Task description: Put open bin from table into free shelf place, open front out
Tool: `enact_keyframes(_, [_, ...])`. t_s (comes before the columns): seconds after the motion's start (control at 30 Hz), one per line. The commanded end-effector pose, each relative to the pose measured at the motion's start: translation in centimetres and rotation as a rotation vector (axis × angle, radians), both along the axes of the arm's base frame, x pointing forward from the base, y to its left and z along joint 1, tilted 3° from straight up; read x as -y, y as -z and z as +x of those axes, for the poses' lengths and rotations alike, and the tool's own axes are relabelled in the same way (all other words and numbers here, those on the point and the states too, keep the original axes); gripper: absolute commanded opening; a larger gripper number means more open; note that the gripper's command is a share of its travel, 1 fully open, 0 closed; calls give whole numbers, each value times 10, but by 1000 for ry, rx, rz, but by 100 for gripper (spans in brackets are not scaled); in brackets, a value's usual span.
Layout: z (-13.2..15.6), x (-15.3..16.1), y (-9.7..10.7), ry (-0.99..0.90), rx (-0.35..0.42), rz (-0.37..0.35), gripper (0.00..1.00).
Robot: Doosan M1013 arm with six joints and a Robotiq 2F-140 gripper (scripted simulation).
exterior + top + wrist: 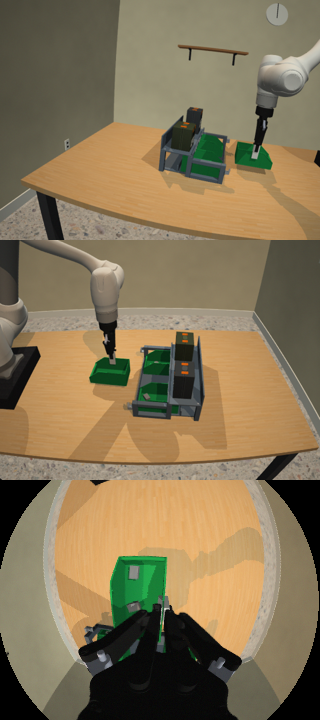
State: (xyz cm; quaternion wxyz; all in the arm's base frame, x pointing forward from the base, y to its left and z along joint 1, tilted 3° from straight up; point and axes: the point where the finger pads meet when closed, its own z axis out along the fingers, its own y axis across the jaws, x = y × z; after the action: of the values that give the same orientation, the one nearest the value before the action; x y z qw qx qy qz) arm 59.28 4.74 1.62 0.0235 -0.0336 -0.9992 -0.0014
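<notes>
Gripper (pixel 112 360) (pixel 255 151) (pixel 162 601) fingers, in the top view, pinched a side wall of the green bin (pixel 109 378) (pixel 264 160) (pixel 125 582), which was beside the shelf (pixel 152 404) (pixel 206 162), its low front facing away from it. Two seated bins (pixel 157 369) flanked a free place there; dark cases (pixel 184 380) (pixel 183 136) stood on the upper board.

Exterior view: the pinched bin was outside the shelf, a shadow beneath it.

Wrist view: the wall ran between the fingertips, and two grey parts (pixel 133 572) lay inside the bin.

arm (pixel 104 290) (pixel 280 74): white, rounded | wrist collar (pixel 106 315) (pixel 267 100): grey | fingers (pixel 112 358) (pixel 255 151): black, pale-tipped
</notes>
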Motion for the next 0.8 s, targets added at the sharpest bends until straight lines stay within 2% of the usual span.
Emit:
enact_keyframes(0.0, [6, 3, 0, -4, 2, -1, 0])
enact_keyframes(0.43, [34, 4, 1, -4, 2, -1, 0])
enact_keyframes(0.77, [37, 5, 2, -4, 2, -1, 0])
